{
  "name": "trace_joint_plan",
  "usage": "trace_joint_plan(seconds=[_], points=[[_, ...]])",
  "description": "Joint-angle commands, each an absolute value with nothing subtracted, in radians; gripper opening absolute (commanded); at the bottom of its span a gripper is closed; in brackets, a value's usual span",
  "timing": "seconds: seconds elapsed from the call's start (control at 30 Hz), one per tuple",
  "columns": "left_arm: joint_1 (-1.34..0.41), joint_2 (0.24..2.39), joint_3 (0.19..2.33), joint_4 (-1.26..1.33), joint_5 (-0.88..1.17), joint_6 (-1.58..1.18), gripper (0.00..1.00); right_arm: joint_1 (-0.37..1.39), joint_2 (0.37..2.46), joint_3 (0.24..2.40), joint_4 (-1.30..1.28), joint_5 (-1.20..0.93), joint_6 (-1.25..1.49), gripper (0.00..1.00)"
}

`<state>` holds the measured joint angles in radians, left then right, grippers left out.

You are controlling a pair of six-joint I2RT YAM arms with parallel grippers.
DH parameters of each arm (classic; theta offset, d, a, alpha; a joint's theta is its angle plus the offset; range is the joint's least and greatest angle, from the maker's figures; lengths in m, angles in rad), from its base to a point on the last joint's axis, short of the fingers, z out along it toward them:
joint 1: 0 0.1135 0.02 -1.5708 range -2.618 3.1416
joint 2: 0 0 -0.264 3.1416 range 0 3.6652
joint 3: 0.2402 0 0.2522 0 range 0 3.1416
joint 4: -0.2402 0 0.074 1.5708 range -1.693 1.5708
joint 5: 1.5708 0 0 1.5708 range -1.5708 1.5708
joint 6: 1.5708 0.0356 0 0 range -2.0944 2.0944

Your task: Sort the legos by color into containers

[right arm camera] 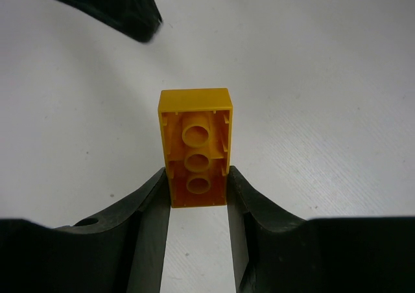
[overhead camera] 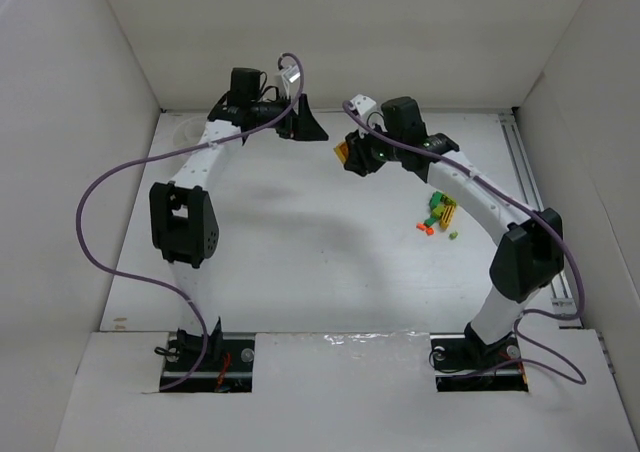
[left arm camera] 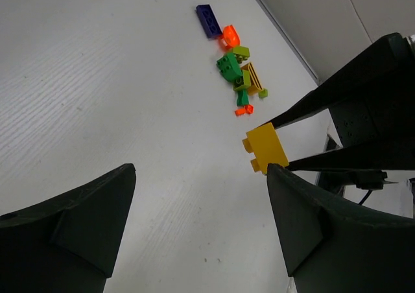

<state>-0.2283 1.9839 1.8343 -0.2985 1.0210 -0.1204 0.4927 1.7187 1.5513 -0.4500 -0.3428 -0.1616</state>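
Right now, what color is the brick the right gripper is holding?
Yellow. The brick in the right gripper shows best in the right wrist view.

A lab test cell — plain white walls [overhead camera: 60, 122] box in a white table [overhead camera: 300, 252].

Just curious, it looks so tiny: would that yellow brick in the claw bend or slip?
Probably stiff: the yellow brick shows crisp edges while pinched. Hollow underneath, so likely light. Held only by one end, its smooth sides might slip.
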Motion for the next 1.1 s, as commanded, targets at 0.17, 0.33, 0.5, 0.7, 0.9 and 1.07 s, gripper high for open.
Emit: trace_joint_plan(seconds=[0.17,0.33,0.5,0.7,0.9,1.07], points=[[-0.262,2.002,1.939,-0.322,1.054,-0.065,0.74,0.555,1.759,1.644,-0.377,-0.233,-0.207,0.10],[-0.262,2.013,1.957,-0.322,1.054,-0.055,0.71,0.578,1.778,1.654,-0.356,-0.172,-0.216,0.10],[-0.262,2.023,1.977,-0.345,1.063,-0.046,0.64,0.578,1.787,1.654,-0.335,-0.163,-0.216,0.10],[-0.262,2.045,1.987,-0.356,1.072,-0.037,0.61,0.578,1.787,1.673,-0.324,-0.150,-0.216,0.10],[-0.272,2.054,1.996,-0.356,1.081,-0.037,0.58,0.578,1.796,1.683,-0.314,-0.150,-0.225,0.10],[-0.281,2.063,1.996,-0.365,1.091,-0.028,0.51,0.578,1.805,1.683,-0.314,-0.141,-0.245,0.10]])
